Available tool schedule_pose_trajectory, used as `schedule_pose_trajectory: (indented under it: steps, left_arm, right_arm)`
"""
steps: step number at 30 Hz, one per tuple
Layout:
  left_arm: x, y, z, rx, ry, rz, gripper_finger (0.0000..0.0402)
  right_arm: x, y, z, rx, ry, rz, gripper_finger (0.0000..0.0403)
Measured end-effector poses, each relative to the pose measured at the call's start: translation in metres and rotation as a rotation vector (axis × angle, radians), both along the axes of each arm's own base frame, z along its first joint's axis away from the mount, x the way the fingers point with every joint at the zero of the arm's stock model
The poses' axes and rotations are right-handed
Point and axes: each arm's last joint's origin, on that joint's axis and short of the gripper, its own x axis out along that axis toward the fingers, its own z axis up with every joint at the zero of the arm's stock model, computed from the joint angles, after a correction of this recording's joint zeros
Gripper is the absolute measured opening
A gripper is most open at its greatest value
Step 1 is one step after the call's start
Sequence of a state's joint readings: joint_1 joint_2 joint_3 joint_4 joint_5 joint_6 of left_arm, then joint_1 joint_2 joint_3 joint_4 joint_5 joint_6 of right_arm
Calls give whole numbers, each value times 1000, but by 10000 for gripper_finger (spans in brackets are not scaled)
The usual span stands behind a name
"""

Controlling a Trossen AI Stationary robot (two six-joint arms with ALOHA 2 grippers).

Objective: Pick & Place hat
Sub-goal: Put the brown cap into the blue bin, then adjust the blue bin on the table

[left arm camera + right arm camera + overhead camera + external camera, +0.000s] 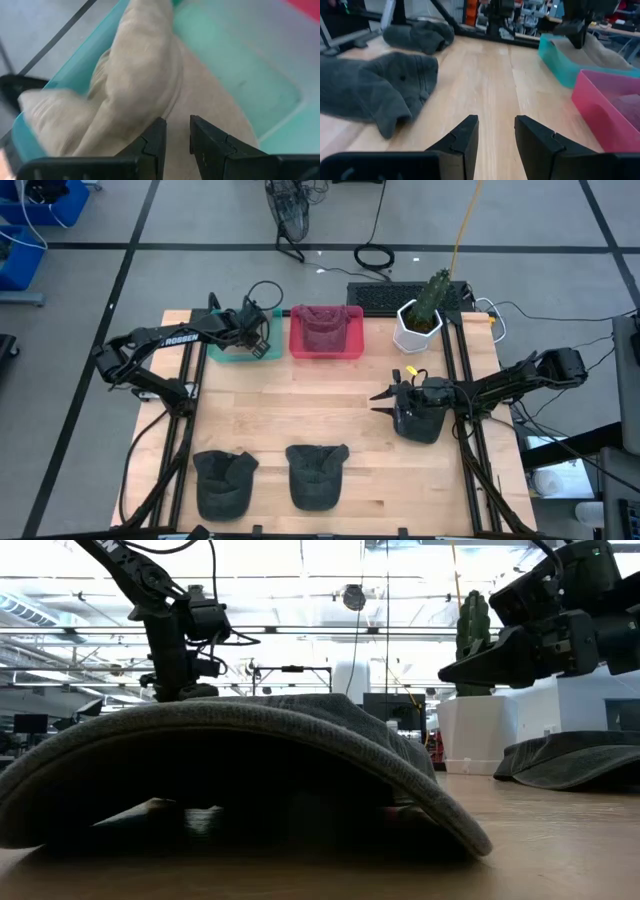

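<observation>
Left wrist view: left gripper [176, 134] open over beige hat [145, 85] in teal bin [235, 70]; right gripper [496, 131] open, empty.

Two grey hats [223, 483] [318, 475] flat near table's front edge

Wooden table [340, 395], light planks. White pot w/ cactus [421, 320] at far right corner (tall, green). Black keyboard [385, 296] just behind table edge, beside pot. Blue crates [35, 210] on grey floor, far left. Black cables [375, 255] on floor behind.
</observation>
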State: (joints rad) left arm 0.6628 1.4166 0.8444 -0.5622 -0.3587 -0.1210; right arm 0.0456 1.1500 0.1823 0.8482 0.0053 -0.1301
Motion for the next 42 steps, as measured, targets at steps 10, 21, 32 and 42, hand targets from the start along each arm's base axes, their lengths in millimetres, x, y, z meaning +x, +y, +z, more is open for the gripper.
schedule_pose_trajectory:
  steps: [10, 21, 32, 42]
  left_arm:
    - [0, 0, -20, -41, 42, 63, 92]
    - [-7, -4, -48, 4, 29, 45, 92]
    - [-8, -6, 2, 68, -112, 8, 92]
    - [-18, -55, 30, -127, -237, -118, 92]
  right_arm:
    - [-1, 0, 0, 15, -14, -1, 114]
    - [-1, 0, 0, 31, -13, -1, 114]
    - [-1, -1, 1, 9, -16, -26, 114]
    - [-1, -1, -2, 8, 6, -24, 114]
